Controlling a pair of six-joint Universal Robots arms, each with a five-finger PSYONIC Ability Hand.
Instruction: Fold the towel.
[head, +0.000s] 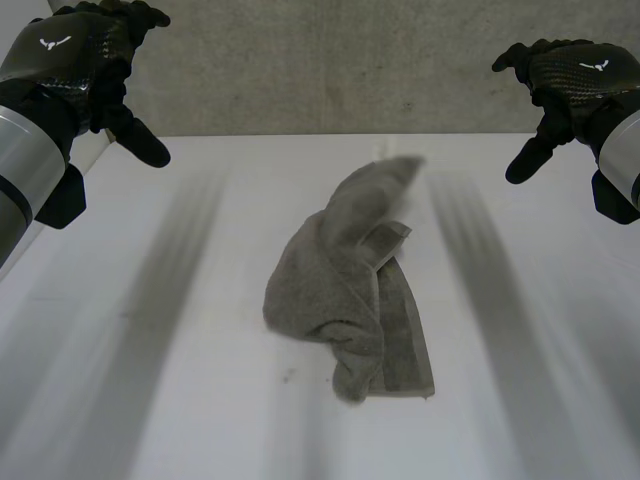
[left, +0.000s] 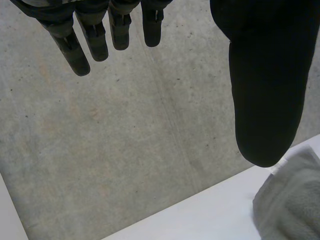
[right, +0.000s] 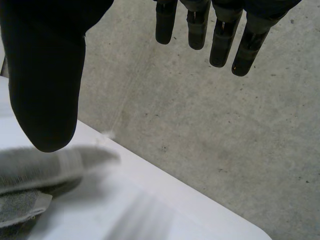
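The towel (head: 345, 290) lies in a crumpled heap near the middle of the table (head: 120, 400), a banded edge lying flat beneath the bunched part. By my reading no fold is made yet and the whole job is left: spread it flat, then fold. The left hand (head: 75, 60) and right hand (head: 570, 80) hover over the table's far corners, well apart from the towel, each with fingers (left: 70, 47) straight, thumb spread wide, and nothing in its hold.

Grey towel (head: 345, 290), crumpled in a heap, mid-table, banded edge showing
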